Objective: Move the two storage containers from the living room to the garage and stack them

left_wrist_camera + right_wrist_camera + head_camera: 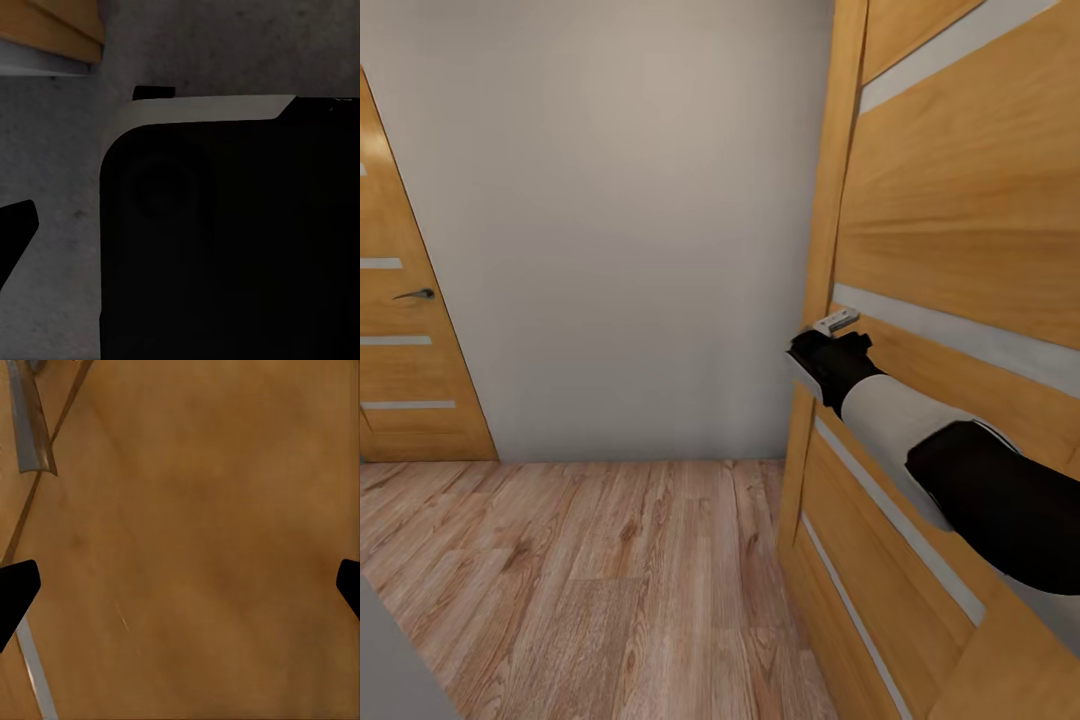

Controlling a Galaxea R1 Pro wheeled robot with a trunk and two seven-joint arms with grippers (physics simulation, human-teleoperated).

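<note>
I'm pressing my right arm up against the honey-coloured wooden door with pale horizontal inlay strips point(960, 230), right gripper point(184, 585) facing the panel. Its two black fingertips point(15, 592) are sitting at opposite edges of the right wrist view, so the claw is spread wide, holding nothing. Left claw: cannot tell, the wrist view is mostly dark robot body over grey mottled surface. I'm not seeing either orange-red storage tray here, so I'm judging this as a transit step, pushing the door open. Doing it well: keep contact flat on the panel, push near the free edge beside the small grey latch plate point(836, 321), roll the base forward slowly over the light wood-plank floor point(600, 580), don't snag the elbow on the frame. A second matching door with a dark lever handle point(400, 330) is sitting far left.
</note>
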